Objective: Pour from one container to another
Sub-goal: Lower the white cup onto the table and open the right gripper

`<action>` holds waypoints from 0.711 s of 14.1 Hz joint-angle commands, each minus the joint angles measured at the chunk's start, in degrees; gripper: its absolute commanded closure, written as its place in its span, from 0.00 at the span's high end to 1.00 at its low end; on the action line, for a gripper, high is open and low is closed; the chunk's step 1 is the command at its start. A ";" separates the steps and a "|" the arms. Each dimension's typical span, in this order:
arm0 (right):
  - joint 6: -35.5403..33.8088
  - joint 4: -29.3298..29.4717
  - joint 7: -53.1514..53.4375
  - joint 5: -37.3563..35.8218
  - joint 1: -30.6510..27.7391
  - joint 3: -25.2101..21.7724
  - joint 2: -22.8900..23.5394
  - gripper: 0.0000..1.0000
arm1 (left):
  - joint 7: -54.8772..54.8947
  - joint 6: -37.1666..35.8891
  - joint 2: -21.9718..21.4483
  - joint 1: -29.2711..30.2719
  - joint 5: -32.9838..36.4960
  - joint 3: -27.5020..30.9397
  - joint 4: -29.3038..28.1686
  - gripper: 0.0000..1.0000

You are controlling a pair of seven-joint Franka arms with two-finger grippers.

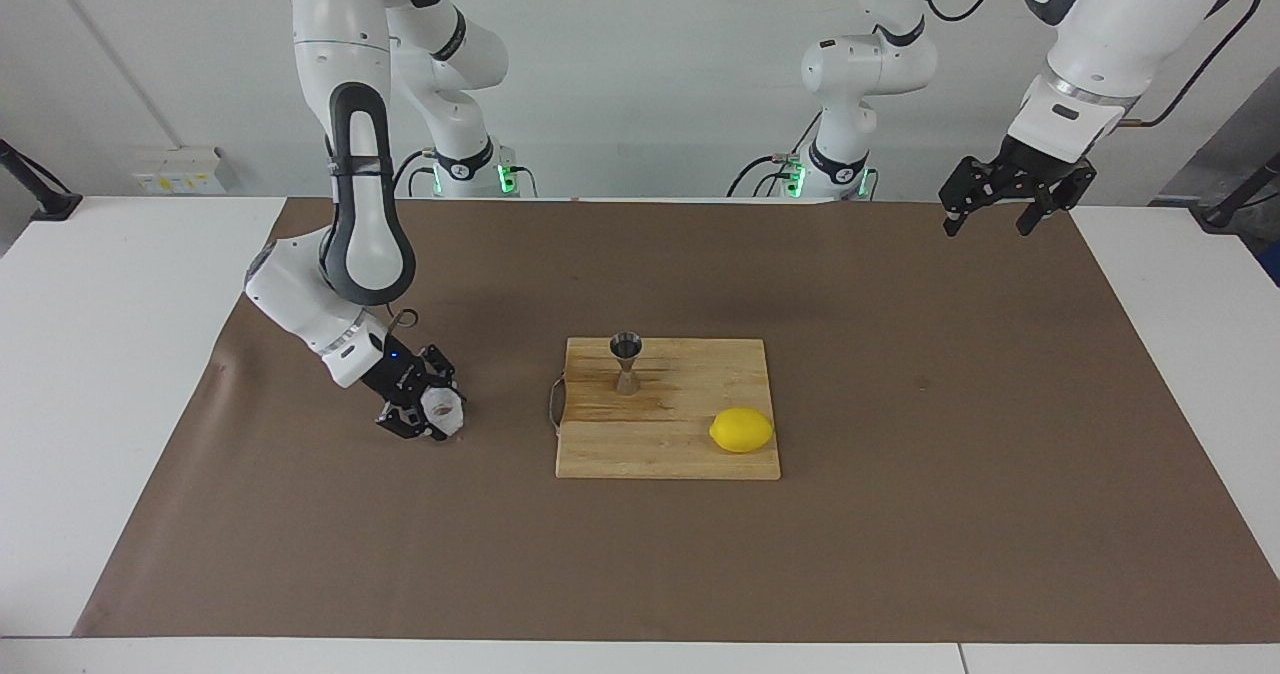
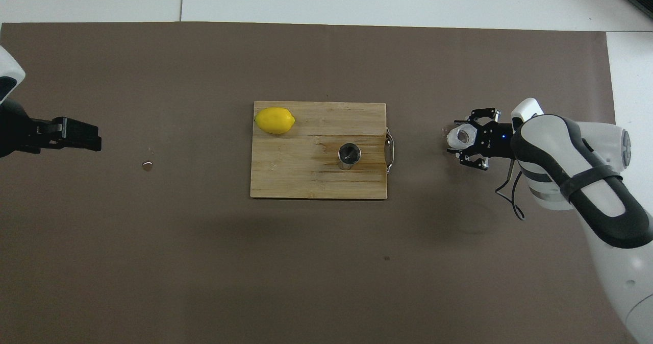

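**Ana:** Facing view first: where is the small clear crinkly plastic cup (image 1: 443,409)?

**Ben:** It sits low at the brown paper mat (image 1: 900,514), toward the right arm's end of the table, well apart from the pale wooden cutting board (image 1: 690,454). The right gripper (image 1: 432,416) is around it, its black fingers on either side of the cup. I cannot tell whether they press the cup or stand just off it, nor whether the cup rests on the mat.

**Ana:** And the small shiny steel hourglass-shaped jigger (image 1: 626,362)?

**Ben:** Upright on the board, near the edge with the metal loop handle (image 1: 554,406). A yellow lemon (image 1: 741,430) lies on the same board, farther from the robots and toward the left arm's end.

**Ana:** What about the other arm?

**Ben:** It waits. The left gripper (image 1: 986,216) hangs over the mat's end on its own side, jaws spread wide, holding nothing.

**Ana:** Anything from overhead?

**Ben:** The cup's mouth (image 2: 462,136) shows tipped toward the board, between the right gripper's links.
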 commanded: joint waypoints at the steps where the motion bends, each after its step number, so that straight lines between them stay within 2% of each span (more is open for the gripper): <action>1: -1.45 -0.33 2.92 -2.82 0.11 0.28 -2.73 1.00 | -0.39 0.39 -1.76 0.24 -0.58 0.03 -2.01 1.00; 3: -5.65 -0.33 10.62 -7.03 0.02 0.11 -5.27 1.00 | -0.30 0.39 -1.76 0.24 -0.58 0.03 -2.01 1.00; 7: -12.69 0.28 34.17 -24.96 0.11 0.20 -12.30 1.00 | -0.39 0.39 -1.76 0.24 -0.58 0.03 -2.01 1.00; 10: -16.47 1.08 44.30 -31.04 -0.59 -0.07 -15.38 1.00 | -0.30 0.39 -1.76 0.24 -0.58 0.03 -2.01 1.00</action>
